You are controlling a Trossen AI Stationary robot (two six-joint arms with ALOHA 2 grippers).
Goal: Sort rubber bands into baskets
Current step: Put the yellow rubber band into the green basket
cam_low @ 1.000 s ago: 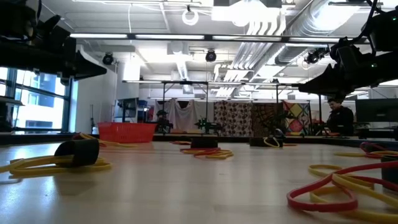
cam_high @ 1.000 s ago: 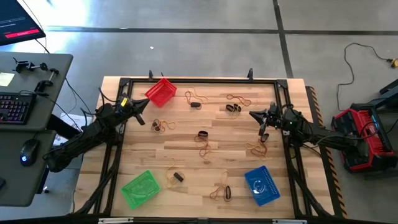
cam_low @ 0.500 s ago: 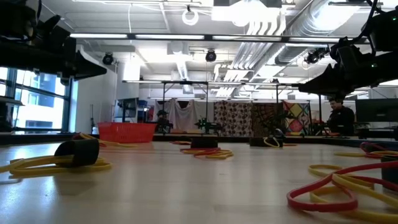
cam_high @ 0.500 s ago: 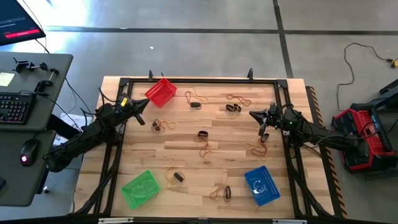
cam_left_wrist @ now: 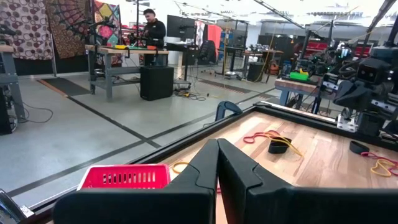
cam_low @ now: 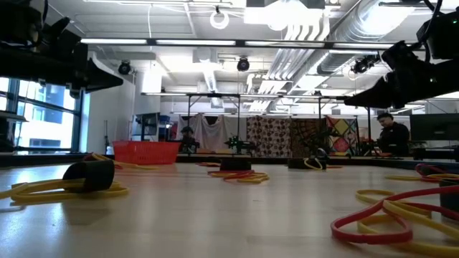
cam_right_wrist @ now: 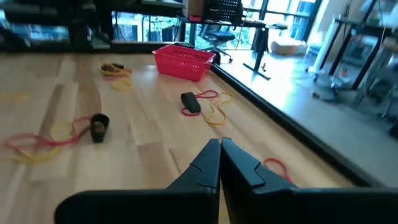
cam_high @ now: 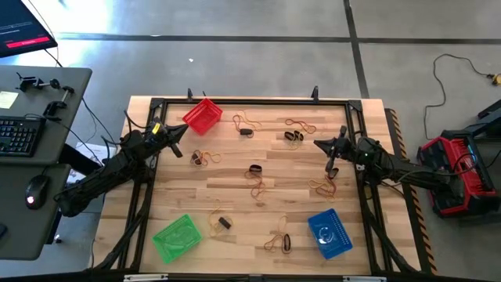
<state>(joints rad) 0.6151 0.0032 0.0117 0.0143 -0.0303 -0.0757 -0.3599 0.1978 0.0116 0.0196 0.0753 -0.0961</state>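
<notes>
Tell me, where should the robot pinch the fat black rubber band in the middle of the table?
Pinch the black band across its thick wall, coming straight down from above. It sits as a stubby ring beside thin red and yellow loops, so one finger inside and one outside would probably grab it alone. The right gripper, now shut, looks nearer.

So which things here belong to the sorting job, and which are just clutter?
Job: scattered tan, red and black rubber bands; red perforated plastic basket; green one; blue one.

Clutter: black keyboard and mouse on grey desk; red-and-black machine.
</notes>
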